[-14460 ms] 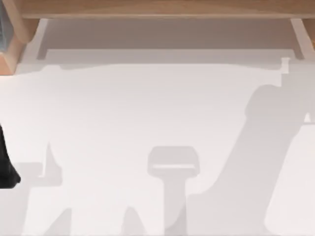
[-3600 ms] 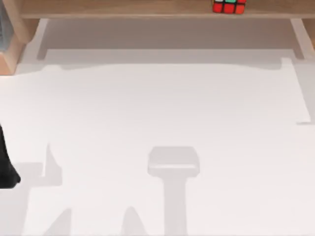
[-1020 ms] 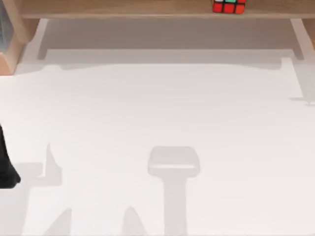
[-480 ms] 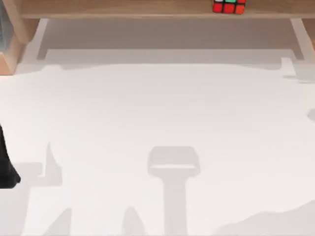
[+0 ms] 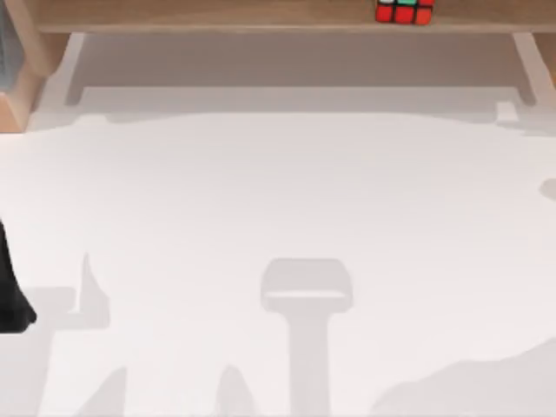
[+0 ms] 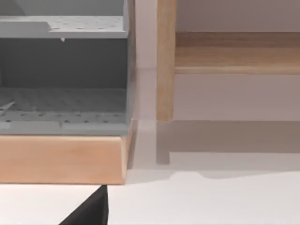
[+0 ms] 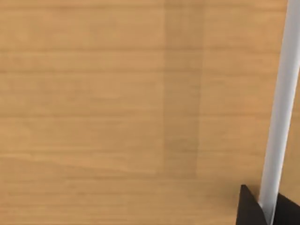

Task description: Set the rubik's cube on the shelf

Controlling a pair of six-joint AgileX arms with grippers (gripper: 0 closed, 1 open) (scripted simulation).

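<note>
The rubik's cube [image 5: 404, 11], red, green and orange tiles on black lines, rests on the shelf [image 5: 217, 14] along the table's far edge, right of its middle, with nothing touching it. A dark part of my left arm [image 5: 9, 300] sits parked at the left edge. In the left wrist view a dark fingertip [image 6: 91, 213] points towards the shelf's board [image 6: 234, 51] and wooden side panel [image 6: 165, 61]. The right wrist view looks closely at a light-brown wooden surface [image 7: 93, 93] and a white upright [image 7: 281, 103], with a dark fingertip [image 7: 248, 208] beside the upright.
A grey perforated rack [image 6: 61, 93] on a wooden base [image 6: 61, 159] stands at the far left, beside the shelf's end. Wooden uprights [image 5: 530, 65] hold up the shelf. The white table [image 5: 278, 191] carries only shadows, one broad at its front right corner.
The cube, not seen on the shelf in the earliest frame, has lain there unmoved since. Over the last second a grey shadow has grown only slightly at the table's front right corner.
</note>
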